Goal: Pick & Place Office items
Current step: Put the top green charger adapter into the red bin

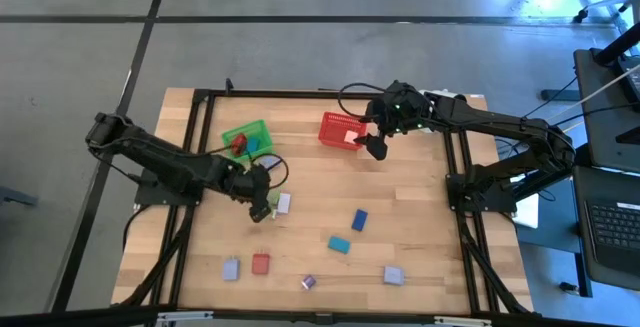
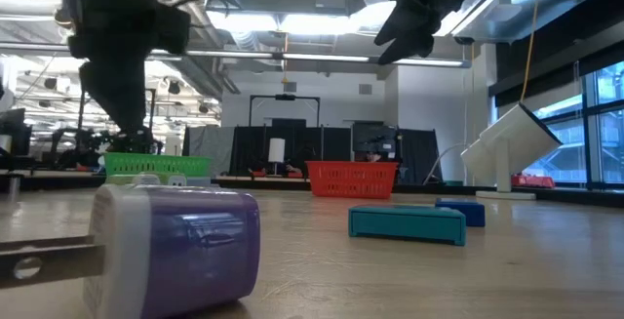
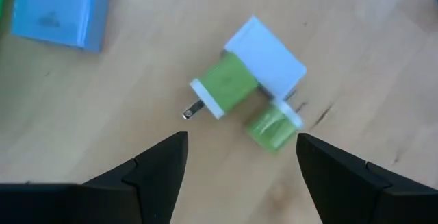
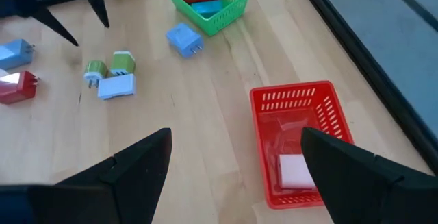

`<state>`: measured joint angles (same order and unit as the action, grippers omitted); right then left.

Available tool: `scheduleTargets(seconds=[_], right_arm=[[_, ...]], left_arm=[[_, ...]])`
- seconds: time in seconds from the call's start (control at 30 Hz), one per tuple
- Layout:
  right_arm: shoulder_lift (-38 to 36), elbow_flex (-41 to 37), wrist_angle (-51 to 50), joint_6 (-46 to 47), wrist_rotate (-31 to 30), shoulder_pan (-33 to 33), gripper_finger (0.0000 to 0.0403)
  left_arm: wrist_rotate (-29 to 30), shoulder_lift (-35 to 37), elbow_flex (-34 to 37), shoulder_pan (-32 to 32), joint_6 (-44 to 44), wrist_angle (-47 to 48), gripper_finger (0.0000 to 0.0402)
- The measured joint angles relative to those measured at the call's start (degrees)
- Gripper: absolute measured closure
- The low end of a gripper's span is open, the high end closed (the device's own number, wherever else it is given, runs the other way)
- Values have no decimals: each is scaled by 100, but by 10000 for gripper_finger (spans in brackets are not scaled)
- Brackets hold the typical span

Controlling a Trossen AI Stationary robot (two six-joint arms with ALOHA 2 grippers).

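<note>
Small office items lie scattered on the wooden table: a blue block [image 1: 359, 220], a teal block [image 1: 339, 244], a red piece [image 1: 261, 263], lavender pieces [image 1: 231, 267] and a purple one [image 1: 308, 282]. My left gripper [image 1: 265, 207] is open and hovers over a cluster of two green plugs and a white block [image 3: 253, 90], its fingers on either side without touching. My right gripper [image 1: 374, 147] is open above the red mesh basket [image 4: 301, 114], where a white piece [image 4: 295, 171] lies. The green mesh basket [image 1: 247, 139] holds a red and a blue piece.
A light blue plug [image 4: 183, 39] lies between the green basket and the green-and-white cluster. The purple piece [image 2: 175, 251] sits close to the near edge. A black frame runs around the table [image 1: 450, 167]. Bare wood shows in the middle of the table.
</note>
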<state>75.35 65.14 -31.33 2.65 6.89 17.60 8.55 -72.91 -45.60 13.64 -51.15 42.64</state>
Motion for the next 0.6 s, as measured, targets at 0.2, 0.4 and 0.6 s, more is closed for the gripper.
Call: scheduleTargets(seconds=[0.2, 0.4, 0.6], right_arm=[[0, 0, 1, 183, 1, -2, 76], [0, 0, 0, 142, 1, -2, 76], [0, 0, 0, 144, 1, -2, 76]], left_arm=[[-8, -159, 2, -426, 1896, -187, 132], [33, -347, 2, -497, 3972, -635, 132], [24, -705, 2, -522, 5014, -734, 132]])
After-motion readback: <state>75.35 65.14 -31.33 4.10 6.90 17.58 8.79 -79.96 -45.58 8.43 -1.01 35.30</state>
